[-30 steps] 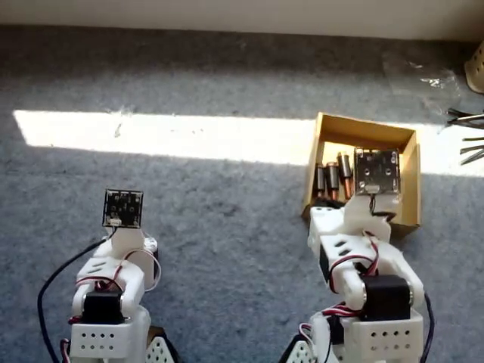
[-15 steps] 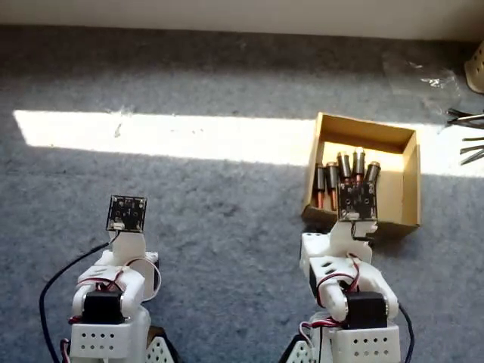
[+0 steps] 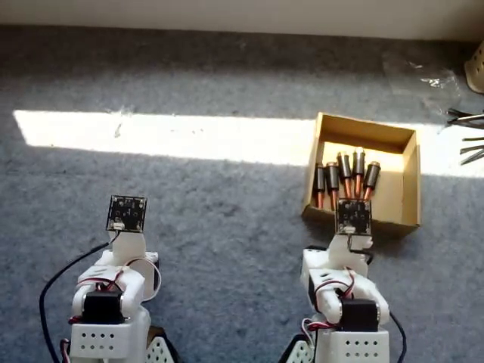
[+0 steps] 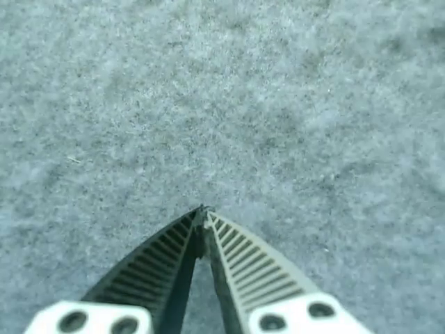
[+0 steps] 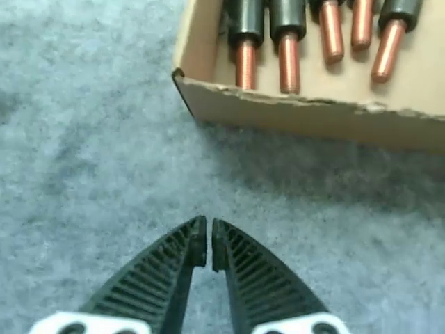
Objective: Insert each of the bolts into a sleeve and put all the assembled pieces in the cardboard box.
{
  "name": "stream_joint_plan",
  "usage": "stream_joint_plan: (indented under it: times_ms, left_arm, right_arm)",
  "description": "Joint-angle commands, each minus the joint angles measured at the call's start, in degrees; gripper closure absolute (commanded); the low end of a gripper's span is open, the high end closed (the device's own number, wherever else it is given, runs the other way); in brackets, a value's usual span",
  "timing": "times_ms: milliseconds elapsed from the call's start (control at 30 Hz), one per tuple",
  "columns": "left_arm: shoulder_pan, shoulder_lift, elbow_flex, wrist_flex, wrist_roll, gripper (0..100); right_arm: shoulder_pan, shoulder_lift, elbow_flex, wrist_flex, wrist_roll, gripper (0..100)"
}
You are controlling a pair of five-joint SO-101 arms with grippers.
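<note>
High view, left to right: left arm [image 3: 113, 291] at lower left of the frame, a black cable [image 3: 54, 283] looping off its left side. Its square camera board [image 3: 125, 213] sits over grey carpet [image 3: 227, 242]. A sunlit band [image 3: 166, 136] runs across the carpet above both arms, from the left edge to the far right. Right arm [image 3: 344, 295] at lower centre-right, with its own board overlapping the near wall of the cardboard box [image 3: 368, 130] in the picture. Box sits right of centre, open top, partly in the sun. Five assembled pieces [image 3: 345, 174] lie side by side on the box floor, across its left and middle. Their dark ends point to the top of the frame, their copper ends toward the arm. Thin black strips [image 3: 465, 117] lie at the far right edge, well apart from the box. Left wrist view: left gripper [image 4: 202, 211] clenched, ribbed fingertips meeting at a point and grasping no object, over plain carpet. Right wrist view: right gripper [image 5: 208, 233] closed to a hairline slit, likewise grasping no object. It hangs over carpet just short of the box, whose ragged-edged front wall faces it. Beyond that wall the pieces show as dark sleeves [image 5: 245, 14] with copper bolt shanks [image 5: 245, 64] sticking out toward the gripper. The two leftmost lie close and parallel; the rightmost is slightly angled.
</note>
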Motion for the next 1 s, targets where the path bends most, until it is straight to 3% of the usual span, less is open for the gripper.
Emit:
stream_joint_plan:
  times_ms: [0,967]
  left_arm:
    - [-0.1,-0.7,1.3,0.4,0.0,100]
    - [0.0,-0.7,1.3,0.4,0.1,100]
  right_arm:
    - [1.0,-1.8,2.8,1.1,0.0,98.8]
    - [1.1,-1.5,10.0,1.7,-0.1,99.3]
